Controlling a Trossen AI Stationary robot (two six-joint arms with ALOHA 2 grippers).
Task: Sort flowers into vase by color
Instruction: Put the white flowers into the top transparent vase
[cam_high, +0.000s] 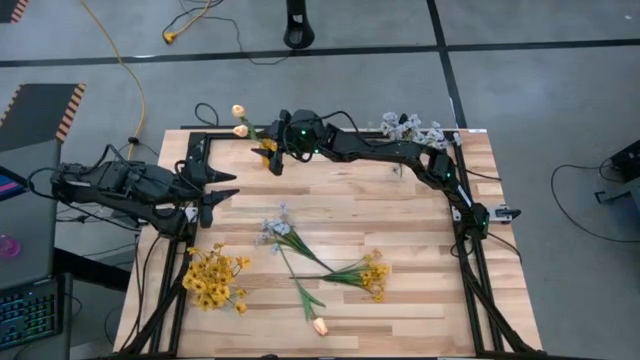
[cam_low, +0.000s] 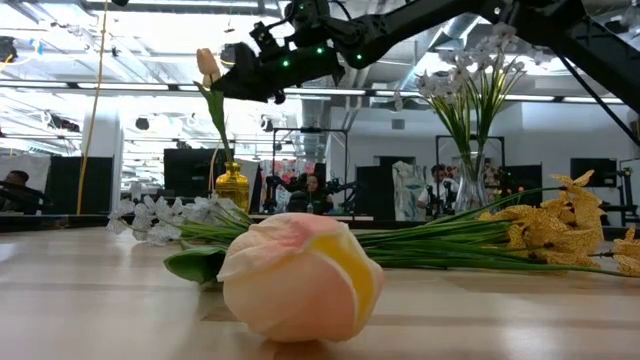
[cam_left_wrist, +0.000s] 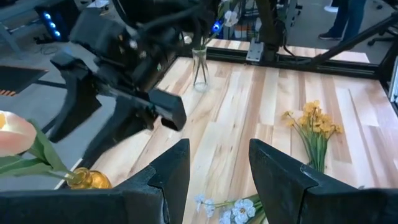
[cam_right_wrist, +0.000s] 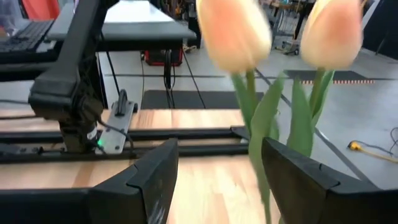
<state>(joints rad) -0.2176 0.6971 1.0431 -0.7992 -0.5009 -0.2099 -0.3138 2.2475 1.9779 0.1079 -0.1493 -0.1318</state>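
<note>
1. The left hand is hanging over the desk's 9 o'clock edge, its fingers spread and released, gripping nothing.
2. A yellow cluster is lying near the desk's 7 o'clock corner.
3. The gold vase is standing toward 11 o'clock, with two peach tulips leaning out of it.
4. The right hand is hovering just beside that vase; its fingers are standing apart, and the tulip stems are showing in the gap between them.
5. A blue-white spray, a loose peach tulip and a second yellow sprig are lying near the middle, toward 6 o'clock.
6. A clear vase of blue-white sprays is standing toward 1 o'clock.
</note>
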